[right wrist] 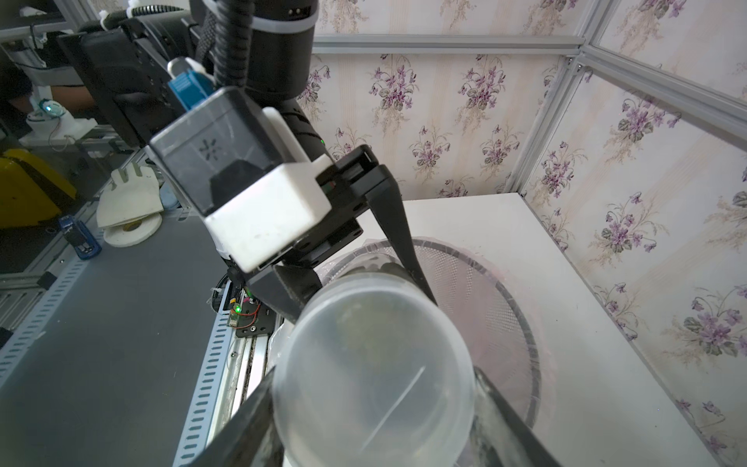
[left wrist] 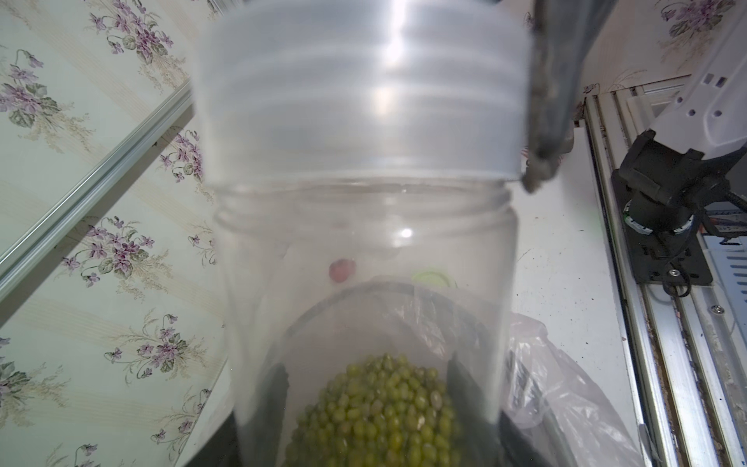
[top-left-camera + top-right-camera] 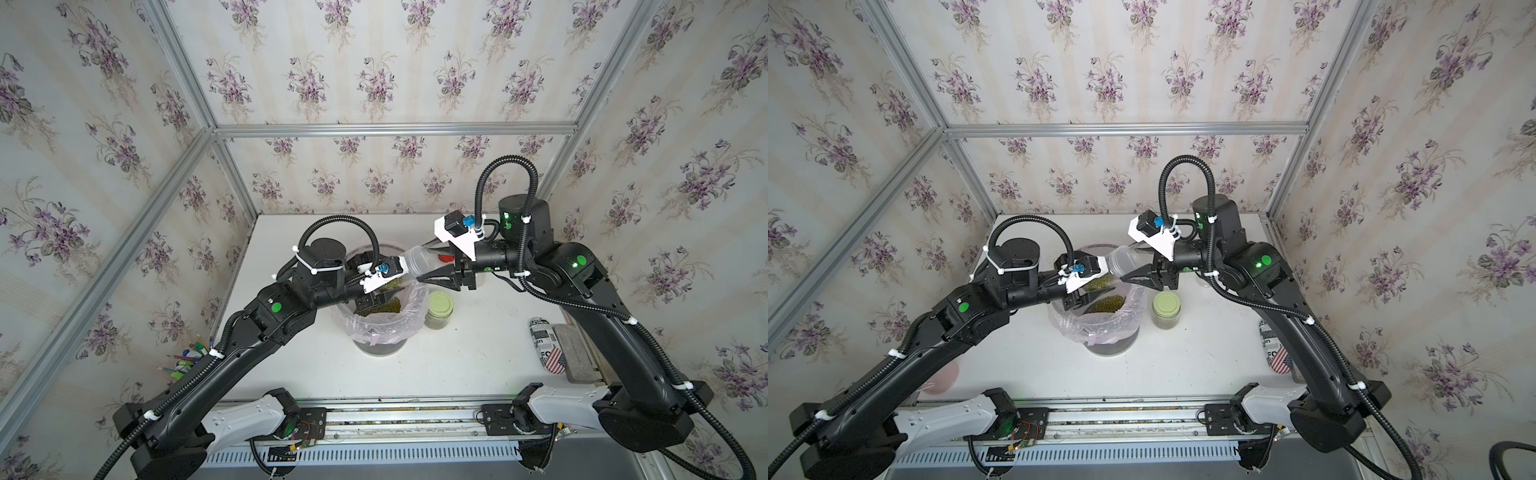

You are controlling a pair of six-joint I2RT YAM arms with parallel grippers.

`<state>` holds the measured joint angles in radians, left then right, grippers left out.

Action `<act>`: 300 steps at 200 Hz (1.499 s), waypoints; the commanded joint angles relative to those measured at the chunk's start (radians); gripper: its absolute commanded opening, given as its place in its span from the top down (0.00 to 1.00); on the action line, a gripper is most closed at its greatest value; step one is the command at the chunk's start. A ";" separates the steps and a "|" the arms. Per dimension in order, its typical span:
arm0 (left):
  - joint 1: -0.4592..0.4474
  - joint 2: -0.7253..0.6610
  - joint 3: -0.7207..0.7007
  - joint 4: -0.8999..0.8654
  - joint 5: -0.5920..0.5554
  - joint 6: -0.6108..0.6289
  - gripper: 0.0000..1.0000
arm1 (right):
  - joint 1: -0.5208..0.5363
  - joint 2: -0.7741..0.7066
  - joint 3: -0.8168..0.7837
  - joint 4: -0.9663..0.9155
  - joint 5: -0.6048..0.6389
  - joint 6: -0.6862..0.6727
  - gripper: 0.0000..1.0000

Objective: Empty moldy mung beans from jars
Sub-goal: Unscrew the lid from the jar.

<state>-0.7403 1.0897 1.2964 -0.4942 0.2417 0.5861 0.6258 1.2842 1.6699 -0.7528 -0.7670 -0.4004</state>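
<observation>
My left gripper (image 2: 370, 388) is shut on a clear jar (image 2: 364, 283), tilted over the bin (image 3: 380, 349). Mung beans (image 2: 380, 412) lie in the jar's lower part between the fingers. My right gripper (image 1: 372, 396) is shut on a translucent screw lid (image 1: 372, 380) at that jar's mouth. In the left wrist view the jar's threaded neck shows just below the lid's rim (image 2: 364, 101); whether they touch I cannot tell. In both top views, the lid (image 3: 417, 262) (image 3: 1121, 259) hangs above the bin's far edge. More mung beans (image 3: 380, 307) lie in the bin.
The bin is lined with a pink bag (image 3: 415, 309). A jar with a pale green lid (image 3: 439, 309) stands just right of it. A red lid (image 3: 446, 258) lies behind the right gripper. A printed case (image 3: 548, 345) and a grey block (image 3: 575, 353) sit at the right edge.
</observation>
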 commanded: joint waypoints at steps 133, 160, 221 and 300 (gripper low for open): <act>-0.002 0.010 0.020 0.037 -0.086 0.039 0.59 | 0.052 0.109 0.238 -0.100 0.325 0.483 0.00; -0.002 0.007 0.016 0.037 -0.107 0.055 0.59 | 0.052 0.178 0.372 -0.220 0.358 0.598 0.00; -0.002 -0.007 0.007 0.037 -0.134 0.073 0.59 | 0.053 0.192 0.406 -0.326 0.419 0.761 0.00; -0.007 0.002 0.007 0.037 -0.134 0.074 0.59 | 0.077 0.158 0.392 -0.318 0.428 0.811 0.00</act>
<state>-0.7437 1.0874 1.3041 -0.4953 0.1070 0.6464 0.6994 1.4521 2.0624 -1.0885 -0.3481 0.3779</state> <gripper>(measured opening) 0.627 0.996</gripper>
